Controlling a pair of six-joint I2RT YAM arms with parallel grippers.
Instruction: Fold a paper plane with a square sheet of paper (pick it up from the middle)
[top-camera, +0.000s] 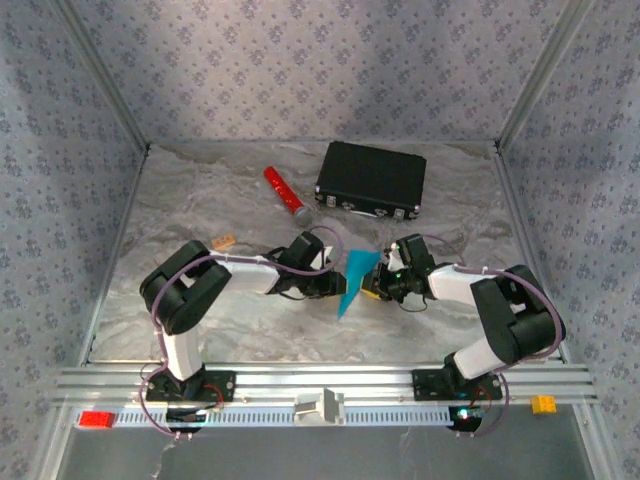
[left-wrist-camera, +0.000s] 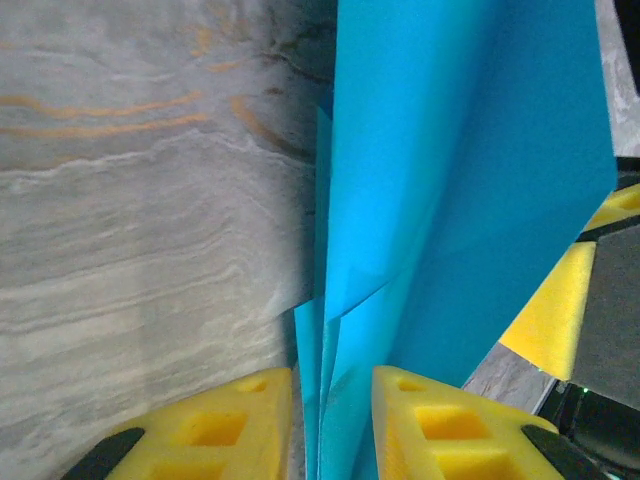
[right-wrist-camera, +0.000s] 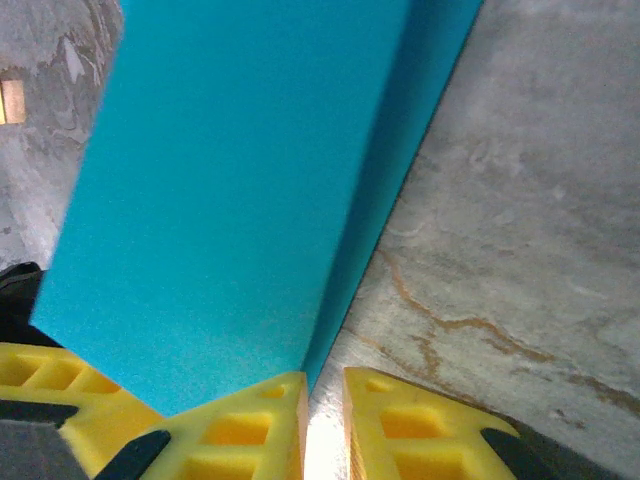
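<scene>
Blue sheet standing upright between two grippers

The folded blue paper (top-camera: 355, 280) stands on edge over the marbled table (left-wrist-camera: 130, 200), between the two hands at mid-table. The left gripper (left-wrist-camera: 332, 420) is part open around it. In its wrist view several blue layers run down into the narrow gap between the yellow fingers (left-wrist-camera: 220, 435) and fill it, and the sheet rises straight ahead of the fingertips and fans out to the right.

The right gripper (right-wrist-camera: 325, 420) faces the left one from the other side of the sheet. Its fingers (right-wrist-camera: 420, 430) are drawn nearly together, with only a slim bright slit between them. The paper's lower edge comes down to the tip of the finger on the left in this wrist view, and the broad blue face spreads up and to the left from there. Whether this hand pinches the sheet cannot be told.

Beyond both grippers, well apart from them, lie a black case (top-camera: 372, 180) and a red tube (top-camera: 285, 193). A small wooden block (top-camera: 224, 241) sits out past the left arm's elbow
</scene>
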